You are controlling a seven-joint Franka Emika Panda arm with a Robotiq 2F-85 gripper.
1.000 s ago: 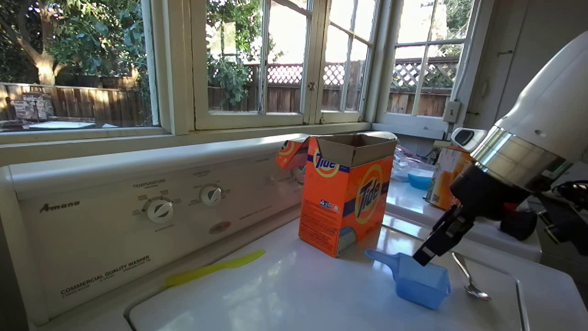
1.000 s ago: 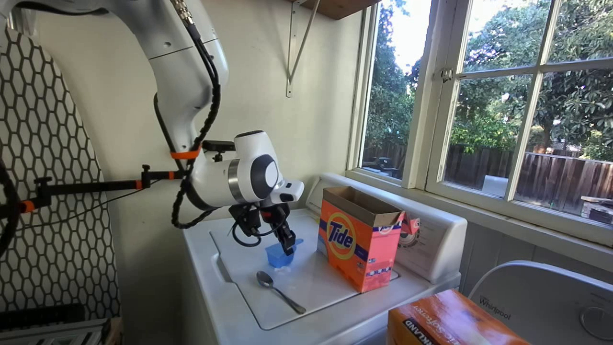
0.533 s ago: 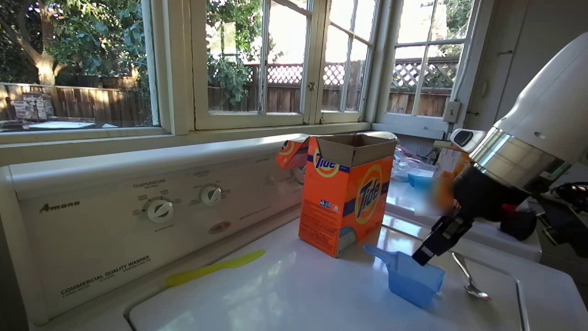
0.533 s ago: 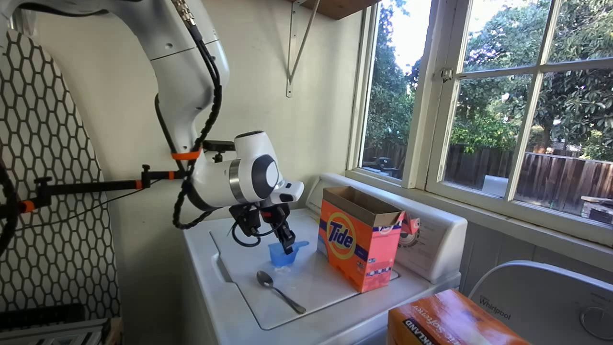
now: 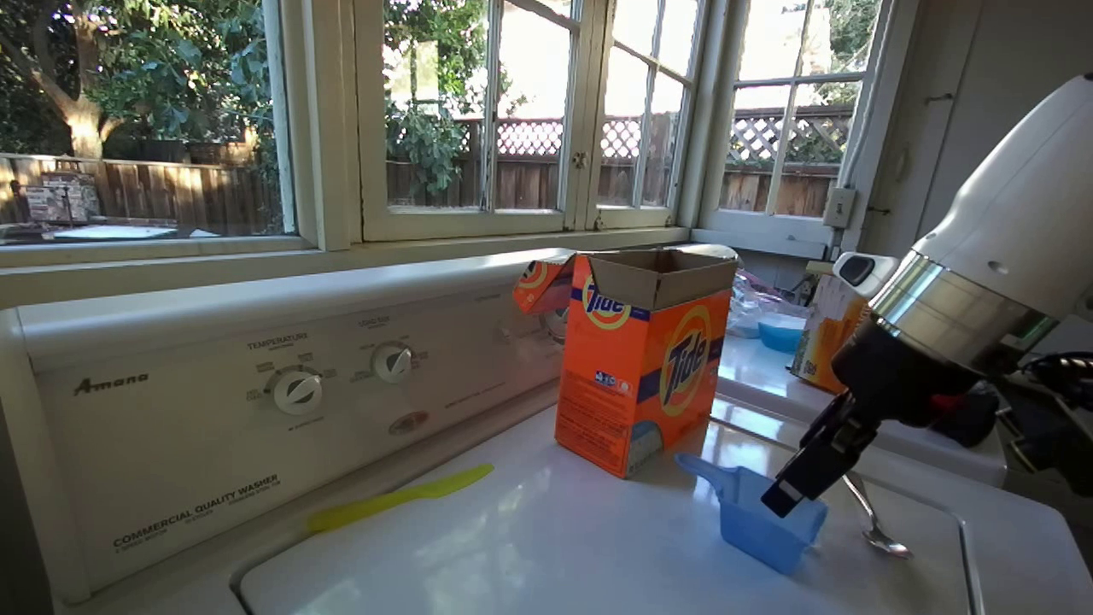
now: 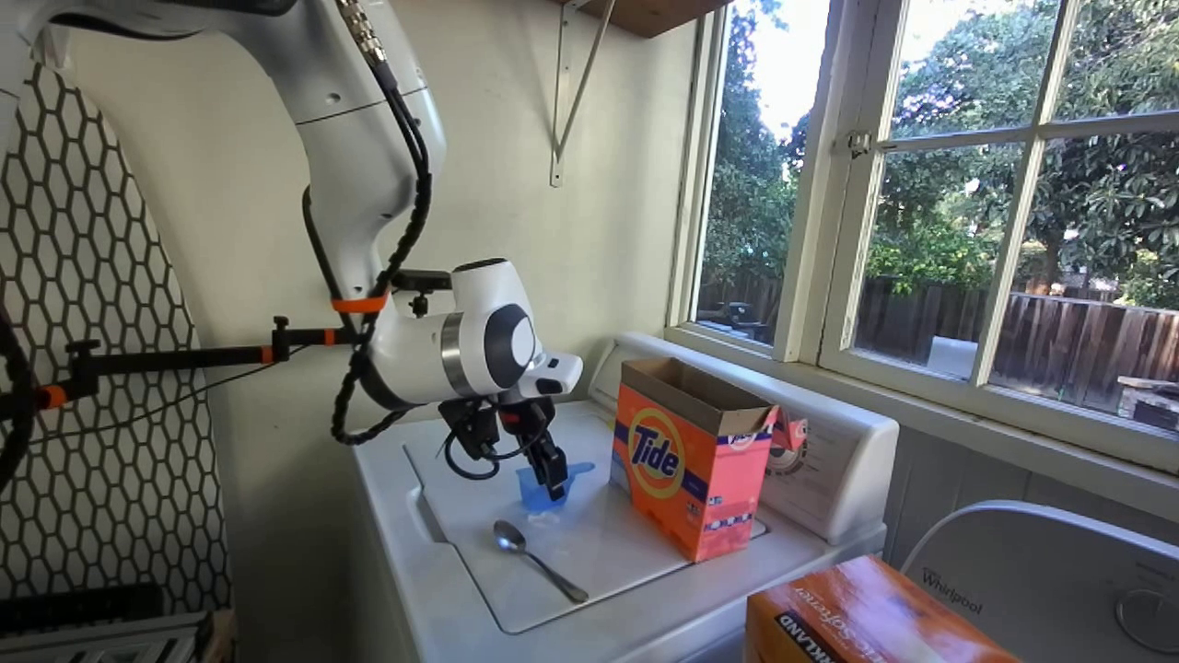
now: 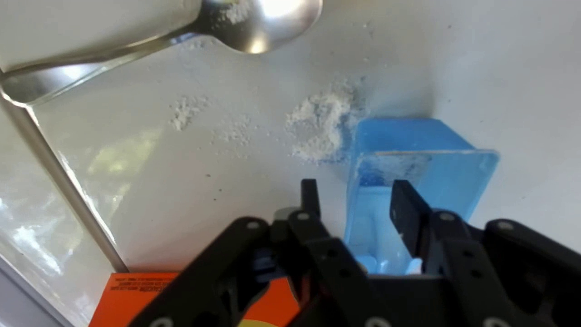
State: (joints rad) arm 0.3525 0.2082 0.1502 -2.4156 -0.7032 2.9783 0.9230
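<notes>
The blue scoop sits on the washer lid; the hand has dipped lower over it — jaws apart, gripping nothing — so one wall seems straddled. In the wrist view, powder lies at the scoop's ten o'clock, a spoon at eleven.

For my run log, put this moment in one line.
claw: open, at blue measuring scoop | white powder: beside scoop, on metal spoon | Tide box: upright, open

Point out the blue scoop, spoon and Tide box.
Blue scoop (image 5: 758, 535): in an exterior view, outer wall.
Spoon (image 7: 233, 28): wrist view, bowl.
Tide box (image 6: 686, 470): in an exterior view, big-logo panel.
</notes>
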